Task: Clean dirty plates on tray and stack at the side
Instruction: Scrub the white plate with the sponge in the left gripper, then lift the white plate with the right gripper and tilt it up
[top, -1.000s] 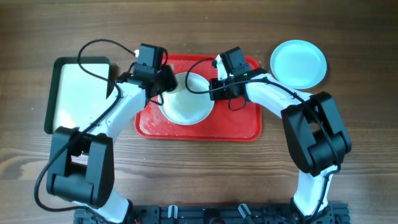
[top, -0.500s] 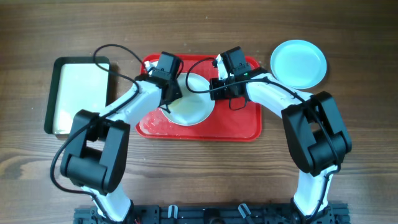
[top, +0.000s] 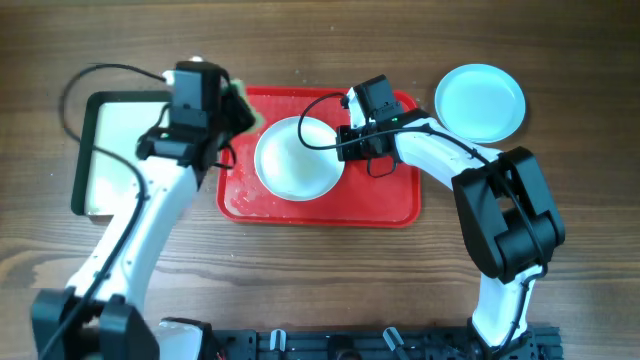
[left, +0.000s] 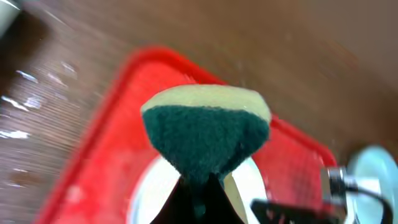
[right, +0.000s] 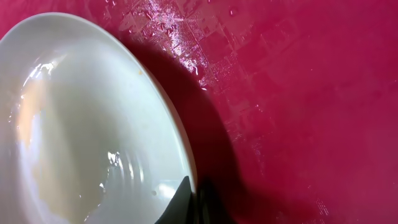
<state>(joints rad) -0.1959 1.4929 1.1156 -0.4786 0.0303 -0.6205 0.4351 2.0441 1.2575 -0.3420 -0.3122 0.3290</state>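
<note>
From overhead, the white plate is seen on the red tray, its right rim pinched by the right gripper, and a light blue plate lies off the tray beside its far right corner. In the left wrist view, a green-and-yellow sponge is clamped in the left gripper above the tray. In the right wrist view, the white plate's rim is nipped between the closed fingers over the wet tray.

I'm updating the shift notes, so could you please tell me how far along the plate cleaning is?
Not finished yet; a light blue plate sits beside the tray. In hand: the right gripper pinches the rim of the white plate on the tray while the left gripper holds the sponge clear of it. Left: finishing that plate and stacking it on the blue one.
</note>
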